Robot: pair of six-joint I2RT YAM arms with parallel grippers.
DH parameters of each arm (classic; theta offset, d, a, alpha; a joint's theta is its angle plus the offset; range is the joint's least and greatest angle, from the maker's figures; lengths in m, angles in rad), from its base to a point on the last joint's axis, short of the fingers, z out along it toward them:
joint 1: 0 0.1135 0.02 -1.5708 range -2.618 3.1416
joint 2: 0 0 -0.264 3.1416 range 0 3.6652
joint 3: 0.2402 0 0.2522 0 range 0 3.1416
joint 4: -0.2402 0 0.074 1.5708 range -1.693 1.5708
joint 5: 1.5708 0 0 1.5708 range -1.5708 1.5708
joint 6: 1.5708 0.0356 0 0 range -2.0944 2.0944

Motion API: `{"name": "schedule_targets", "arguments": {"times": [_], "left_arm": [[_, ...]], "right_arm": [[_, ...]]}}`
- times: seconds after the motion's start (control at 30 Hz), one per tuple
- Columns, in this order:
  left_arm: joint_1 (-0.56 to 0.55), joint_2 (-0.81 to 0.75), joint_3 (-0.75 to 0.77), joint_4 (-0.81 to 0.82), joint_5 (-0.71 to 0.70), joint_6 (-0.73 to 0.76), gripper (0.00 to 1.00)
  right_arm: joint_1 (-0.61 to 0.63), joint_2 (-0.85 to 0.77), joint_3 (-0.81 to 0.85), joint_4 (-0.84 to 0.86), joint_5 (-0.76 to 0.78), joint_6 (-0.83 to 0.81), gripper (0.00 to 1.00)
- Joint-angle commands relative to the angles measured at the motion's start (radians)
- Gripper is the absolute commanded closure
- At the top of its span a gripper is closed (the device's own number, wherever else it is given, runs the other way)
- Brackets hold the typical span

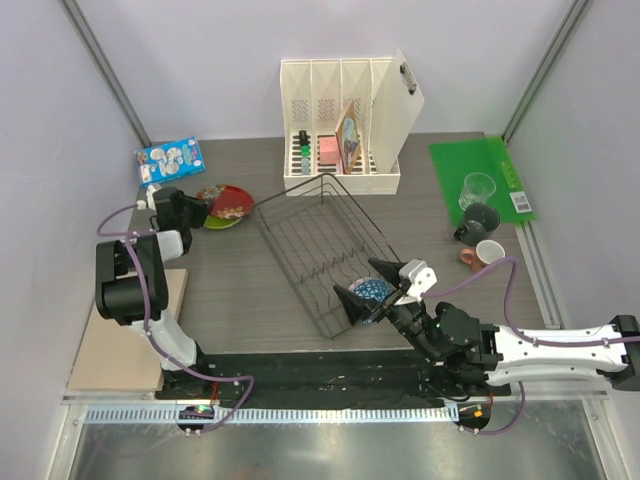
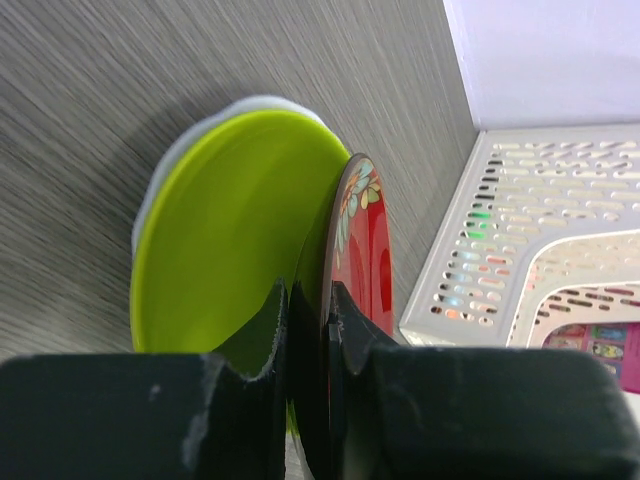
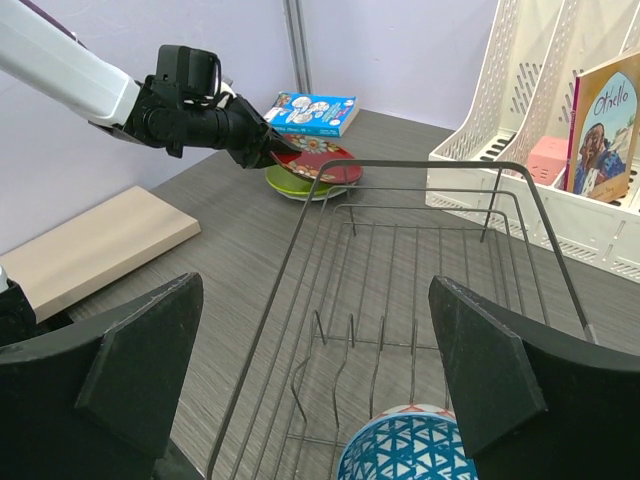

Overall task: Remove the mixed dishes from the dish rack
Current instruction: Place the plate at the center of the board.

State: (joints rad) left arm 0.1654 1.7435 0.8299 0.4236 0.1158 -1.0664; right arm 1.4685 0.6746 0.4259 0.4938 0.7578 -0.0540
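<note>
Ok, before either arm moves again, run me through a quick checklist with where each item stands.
1. Left fingers shut on the red floral plate at its rim: ok.
2. Red floral plate above the lime-green plate and white plate: ok.
3. Red floral plate resting on that stack: cannot tell.
4. Right fingers open, high above the blue patterned bowl: ok.
5. Dish rack emptied: not ok, the bowl sits inside.
</note>
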Motion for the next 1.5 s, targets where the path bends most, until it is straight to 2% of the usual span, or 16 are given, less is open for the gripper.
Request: {"name": "schedule_targets", "arguments": {"times": [0.0, 0.2, 0.3, 0.5, 0.73, 1.13, 1.33, 1.47], "left_arm": [[0.039, 0.014, 0.044, 0.078, -0.008, 0.036, 1.0], [0.072, 0.048, 0.052, 0.073, 0.033, 0.048, 1.0], [0.08, 0.071, 0.063, 0.07, 0.079, 0.034, 0.95], [0.082, 0.068, 0.054, 0.165, 0.123, -0.004, 1.0], [0.085, 0.031, 0.029, 0.317, 0.166, -0.069, 1.0], [0.131, 0.022, -0.034, 0.274, 0.082, -0.052, 1.0], [0.135, 0.054, -0.029, 0.258, 0.088, -0.043, 1.0], [0.135, 0.08, 0.014, 0.19, 0.12, -0.029, 0.99]], "right_arm": [[-0.005, 0.022, -0.001, 0.077, 0.017, -0.004, 0.0], [-0.011, 0.066, 0.011, 0.091, 0.015, -0.029, 0.0], [-0.014, 0.092, 0.014, 0.101, 0.012, -0.027, 0.0], [-0.016, 0.137, 0.022, 0.114, 0.003, -0.017, 0.0], [-0.017, 0.151, 0.028, 0.117, -0.002, -0.009, 0.0], [-0.02, 0.131, 0.016, 0.109, 0.006, -0.009, 0.0], [-0.023, 0.123, 0.005, 0.109, 0.009, -0.006, 0.0], [-0.027, 0.132, 0.001, 0.115, 0.006, -0.006, 0.0]]}}
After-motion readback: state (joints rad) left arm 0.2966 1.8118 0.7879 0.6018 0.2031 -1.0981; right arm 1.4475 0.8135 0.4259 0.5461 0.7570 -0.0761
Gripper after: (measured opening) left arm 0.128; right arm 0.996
